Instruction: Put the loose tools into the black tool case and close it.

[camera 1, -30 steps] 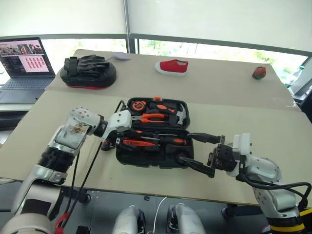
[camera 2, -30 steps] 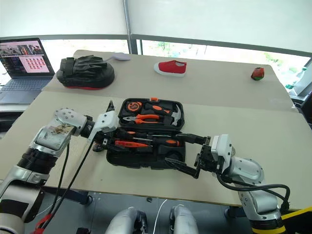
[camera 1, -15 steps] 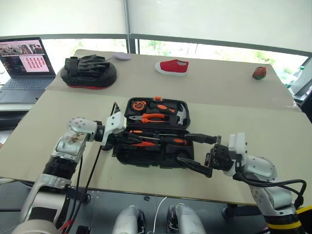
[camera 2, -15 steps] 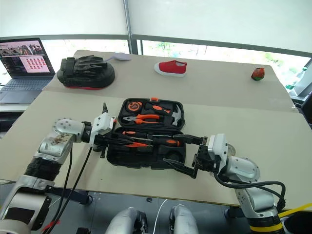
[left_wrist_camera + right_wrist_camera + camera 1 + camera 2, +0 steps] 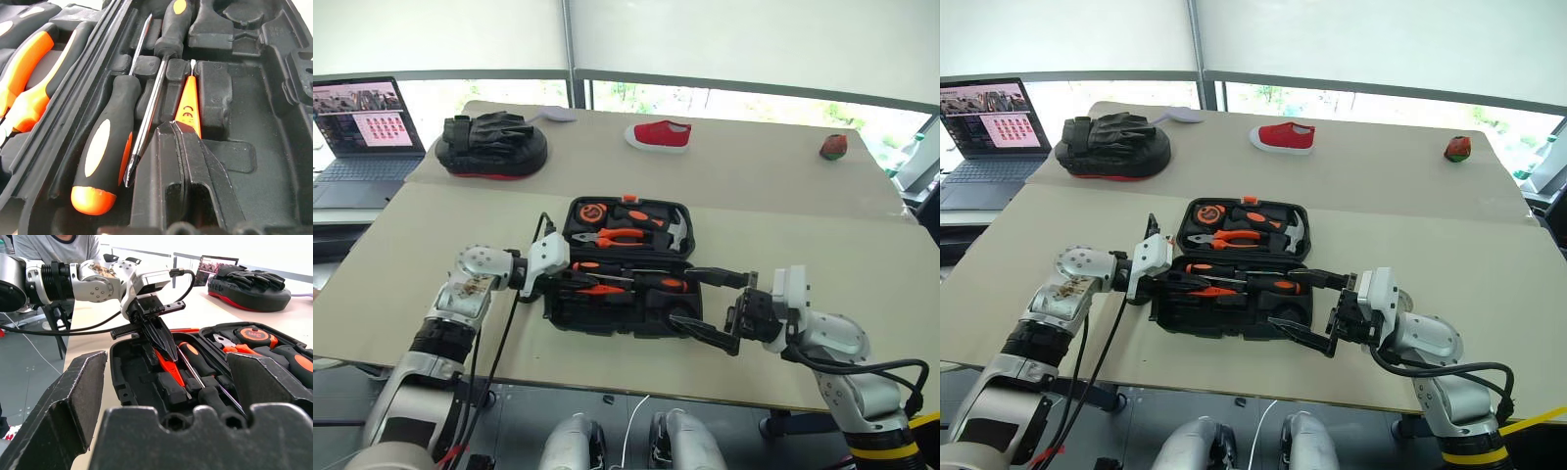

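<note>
Nearest the camera, at five o'clock, the right gripper holds its two black fingers spread wide and level, empty, just off the front right corner of the flat black moulded-plastic tool case, as it did a second ago.

At nine o'clock of the case, the left gripper has come down into the near tray, and its fingers, parted a second ago, now stand pressed together over the slim all-orange utility knife. Whether they pinch that tool or merely rest on it cannot be told (the tips hide the contact).

Beside it lie the two screwdrivers with orange-and-black handles, seated in their recesses. The lid half, at twelve o'clock, carries the orange-handled pliers.

The descent and closing suggest the slim knife is being taken out of its slot; the case stands open.

Farther off lie a black padded mitt with red edge at ten o'clock and a red shoe at one o'clock.
</note>
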{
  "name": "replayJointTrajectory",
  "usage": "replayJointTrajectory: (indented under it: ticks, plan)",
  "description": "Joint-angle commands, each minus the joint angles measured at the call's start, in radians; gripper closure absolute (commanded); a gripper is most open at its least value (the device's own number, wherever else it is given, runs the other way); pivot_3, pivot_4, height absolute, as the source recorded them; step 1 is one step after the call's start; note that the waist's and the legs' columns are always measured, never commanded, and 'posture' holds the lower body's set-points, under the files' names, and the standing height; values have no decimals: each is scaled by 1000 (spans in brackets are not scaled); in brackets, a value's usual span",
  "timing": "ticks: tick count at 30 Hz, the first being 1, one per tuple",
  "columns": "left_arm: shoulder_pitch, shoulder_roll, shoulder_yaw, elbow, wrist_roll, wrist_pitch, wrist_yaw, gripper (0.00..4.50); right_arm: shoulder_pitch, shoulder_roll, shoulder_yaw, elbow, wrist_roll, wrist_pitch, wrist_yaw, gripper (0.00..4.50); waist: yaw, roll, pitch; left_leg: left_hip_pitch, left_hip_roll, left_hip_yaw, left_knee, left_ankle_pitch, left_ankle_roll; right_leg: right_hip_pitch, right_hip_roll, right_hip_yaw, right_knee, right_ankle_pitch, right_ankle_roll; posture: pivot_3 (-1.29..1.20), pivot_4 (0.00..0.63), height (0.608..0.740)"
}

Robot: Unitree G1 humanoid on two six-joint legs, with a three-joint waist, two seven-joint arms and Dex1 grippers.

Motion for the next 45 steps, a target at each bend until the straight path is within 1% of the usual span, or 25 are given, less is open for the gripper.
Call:
replayJointTrajectory:
  ticks: [1, 2, 5, 7, 8, 11, 12, 13, 14, 15, 17, 18, 21, 23, 26, 28, 29, 30, 31, 33, 35, 38, 40, 43, 45]
  plan:
    - [52, -10, -1, -10, 23, -16, 54, 4460, 4, -8, -25, -13, 8, -5, 4, 0, 0, 3, -2, 0, 0, 0, 0, 0, 0, 0, 0, 0, 0, 0, 0, 0, 150, 740]
    - [64, -11, 22, -33, -9, -17, 51, 4460, 6, -8, -26, -13, 7, -8, 4, 0, 0, 4, -2, 1, 0, 0, 0, 0, 0, 1, 0, 0, 0, 0, 0, 0, 150, 740]
    - [115, -8, 150, -156, -175, 110, 69, 4460, 20, -12, -44, -3, 5, -22, 8, 0, -5, 4, -3, 2, 1, 0, 0, 0, 1, 2, -3, 1, 0, 0, 0, 0, 150, 740]
    - [200, 12, 289, -265, -278, 123, 113, 3951, 29, -21, -64, 32, -8, -54, 27, 0, -9, 4, -3, 1, 1, 0, 0, 0, 0, 2, -3, 0, 0, 0, 0, 0, 150, 740]
    - [248, 29, 346, -305, -303, 132, 139, 3779, 33, -26, -72, 49, -14, -69, 38, 0, -14, 4, -2, 0, 1, 0, 0, 0, 0, 0, -3, 1, 0, 0, 0, 0, 150, 740]
    - [416, 84, 508, -380, -343, 173, 203, 2680, 42, -35, -95, 103, -34, -127, 69, 0, -26, 4, -2, 1, 2, 0, 0, 0, 0, 0, -4, 1, 0, 0, 0, 0, 150, 740]
    - [471, 92, 559, -393, -349, 172, 225, 2351, 43, -34, -100, 118, -37, -141, 74, 0, -27, 4, -2, 2, 2, 0, -1, 0, 0, 1, -4, 2, 0, 0, 0, 0, 150, 740]
    - [528, 95, 611, -406, -358, 174, 247, 1918, 44, -32, -106, 130, -39, -153, 77, 0, -26, 5, -2, 4, 2, 0, -2, 0, -1, 2, -4, 2, 0, 0, 0, 0, 150, 740]
    - [593, 83, 684, -406, -359, 159, 292, 1636, 48, -31, -109, 144, -48, -155, 72, 0, -25, 5, -2, 5, 2, 0, -3, 0, -1, 3, -5, 2, -1, 0, 0, 0, 150, 740]
    - [645, 69, 742, -409, -370, 157, 325, 1206, 51, -29, -107, 157, -62, -169, 69, 0, -24, 5, -2, 6, 2, 0, -4, 0, -1, 4, -5, 2, -1, 0, 0, 0, 150, 740]
    - [744, 41, 835, -403, -367, 138, 383, 514, 59, -20, -104, 181, -91, -212, 67, 0, -22, 5, -2, 6, 2, 0, -5, -3, -5, 4, -6, 2, -2, 0, 0, 0, 150, 740]
    - [797, 25, 874, -394, -357, 123, 410, 83, 62, -15, -101, 190, -98, -229, 69, 0, -21, 4, -2, 6, 2, -1, -5, -5, -8, 4, -6, 2, -2, 0, 0, 0, 150, 740]
    - [919, -41, 976, -385, -357, 116, 515, 29, 71, 8, -93, 208, -105, -279, 81, 0, -15, 4, -2, 6, 2, -1, -6, -5, -8, 3, -7, 1, -4, 0, 0, 0, 150, 740]
    - [968, -79, 1011, -396, -368, 131, 569, 29, 71, 18, -87, 206, -101, -280, 82, 0, -12, 4, -2, 6, 1, -1, -6, -6, -8, 2, -7, 1, -5, 0, 0, 0, 150, 740]
    - [992, -105, 1018, -428, -387, 149, 614, 29, 67, 12, -81, 188, -59, -232, 105, 0, -1, 4, -2, 6, 1, -1, -6, -10, -4, 0, -8, 0, -6, -1, 0, 0, 150, 740]
    - [988, -105, 1008, -460, -393, 184, 662, 29, 52, 10, -80, 173, -32, -216, 126, 0, 4, 4, -2, 5, 1, -2, -6, -11, -2, -1, -8, 0, -6, -1, -1, 0, 150, 740]
    - [987, -97, 999, -489, -413, 239, 684, 29, 44, 10, -80, 172, -28, -215, 130, 0, 5, 4, -2, 5, 1, -2, -6, -11, -2, -1, -8, 0, -6, -1, -1, 0, 150, 740]
    - [982, -80, 988, -526, -429, 339, 739, 29, 35, 10, -79, 173, -29, -217, 135, 0, 4, 3, -3, 5, 1, -2, -6, -11, -2, -1, -8, 0, -6, -2, -3, 0, 150, 740]
    - [971, -63, 971, -556, -422, 402, 783, 29, 28, 9, -78, 174, -29, -213, 137, 0, 4, 3, -3, 5, 1, -2, -7, -11, -2, -1, -8, 0, -6, -2, -3, 0, 150, 740]
    - [908, -33, 924, -649, -458, 482, 823, 29, 7, 9, -73, 172, -27, -207, 143, 0, 5, 3, -3, 5, 1, -2, -7, -11, -2, 0, -8, 0, -6, 0, 0, 0, 150, 740]
    - [855, -4, 879, -709, -474, 572, 865, 29, -11, 13, -66, 168, -22, -198, 143, 0, 6, 3, -3, 5, 1, -2, -7, -9, -5, 0, -8, -1, -5, 0, 0, 0, 150, 740]
    - [751, 18, 805, -766, -507, 720, 949, 29, -35, 22, -50, 152, -19, -184, 136, 0, 2, 3, -3, 5, 1, -2, -7, -6, -10, 4, -7, 0, -5, 0, 0, 0, 150, 740]
    - [700, 25, 768, -788, -523, 781, 974, 29, -42, 25, -41, 144, -17, -178, 131, 0, -5, 3, -3, 5, 1, -2, -8, -6, -11, 5, -6, 0, -6, 0, 0, 0, 150, 740]
    - [560, 45, 623, -784, -513, 901, 1009, 29, -47, 38, -22, 123, -22, -170, 116, 0, -2, 3, -3, 6, 1, -1, -10, -5, -11, 5, -5, 1, -5, 0, 0, 0, 150, 740]
    - [493, 36, 530, -771, -496, 957, 1022, 29, -43, 41, -20, 114, -27, -170, 110, 0, 2, 3, -3, 6, 1, -1, -9, -3, -14, 5, -4, 0, -4, 0, 0, 0, 150, 740]
